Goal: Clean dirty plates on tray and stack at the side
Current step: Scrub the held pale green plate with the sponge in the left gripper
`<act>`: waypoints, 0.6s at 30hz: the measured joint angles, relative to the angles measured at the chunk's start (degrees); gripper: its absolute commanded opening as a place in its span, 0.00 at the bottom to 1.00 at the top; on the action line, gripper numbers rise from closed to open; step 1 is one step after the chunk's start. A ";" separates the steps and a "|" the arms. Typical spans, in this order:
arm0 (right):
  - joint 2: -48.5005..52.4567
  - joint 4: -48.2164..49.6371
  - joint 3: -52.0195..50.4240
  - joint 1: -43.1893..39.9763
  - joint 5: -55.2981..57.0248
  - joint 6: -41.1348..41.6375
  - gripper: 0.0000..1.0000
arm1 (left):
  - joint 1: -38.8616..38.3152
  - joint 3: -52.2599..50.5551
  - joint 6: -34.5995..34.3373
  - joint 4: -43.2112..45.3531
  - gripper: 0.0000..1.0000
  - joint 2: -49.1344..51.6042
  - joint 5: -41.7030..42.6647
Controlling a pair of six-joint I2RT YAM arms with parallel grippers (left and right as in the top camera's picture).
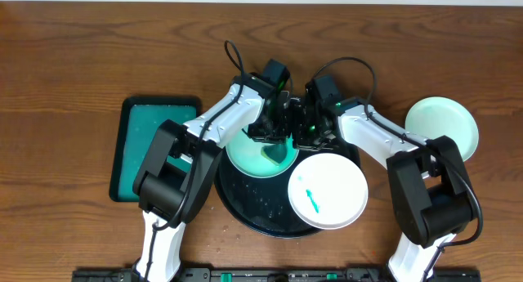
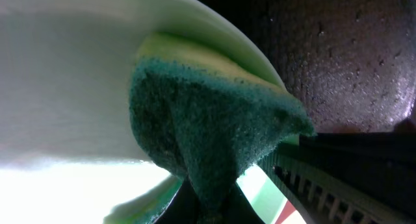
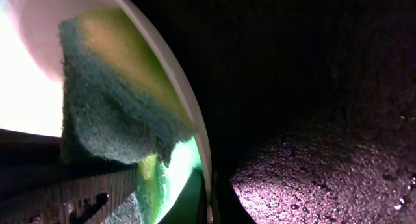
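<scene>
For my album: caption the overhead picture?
Two robot arms meet over a mint plate on the round black tray, a teal-smeared white plate waiting alongside.

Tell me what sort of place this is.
Probably a robot test bench staged for dishwashing, not a real kitchen: two robot arms over a bare wooden table, a round black tray holding plates, one smeared teal, and a green sponge against another.
</scene>
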 measured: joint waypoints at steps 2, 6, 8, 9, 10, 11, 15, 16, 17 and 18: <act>0.00 -0.13 0.00 -0.07 -0.02 -0.02 0.01 | 0.04 -0.04 0.00 0.02 0.07 0.04 1.38; -0.02 -0.15 0.00 -0.04 0.11 -0.02 0.01 | 0.92 -0.11 0.44 -0.20 0.07 0.68 5.86; -0.02 -0.15 0.00 0.00 0.22 -0.04 0.01 | 1.36 -0.11 0.48 -1.25 0.07 0.70 7.58; -0.02 -0.13 0.02 0.00 0.24 -0.07 0.01 | 1.66 -0.11 0.50 -1.92 0.07 0.70 8.39; -0.02 -0.07 0.02 0.00 0.22 -0.11 0.01 | 2.14 -0.11 0.66 -2.69 0.07 0.66 9.03; -0.02 0.02 0.02 0.02 0.22 -0.22 0.01 | 2.69 -0.11 0.70 -3.37 0.07 0.59 9.44; -0.02 0.42 0.02 0.22 0.35 -0.26 0.01 | 5.44 -0.11 0.31 -7.85 0.07 -0.87 8.35; -0.02 0.48 0.02 0.26 0.39 -0.28 0.01 | 6.27 -0.13 -0.04 -9.27 0.07 -1.66 7.17; -0.02 0.50 0.02 0.26 0.42 -0.31 0.01 | 7.15 -0.15 -0.07 -10.38 0.07 -2.62 5.95; -0.02 0.52 0.02 0.28 0.42 -0.42 0.01 | 7.93 -0.15 -0.11 -11.13 0.07 -3.61 5.14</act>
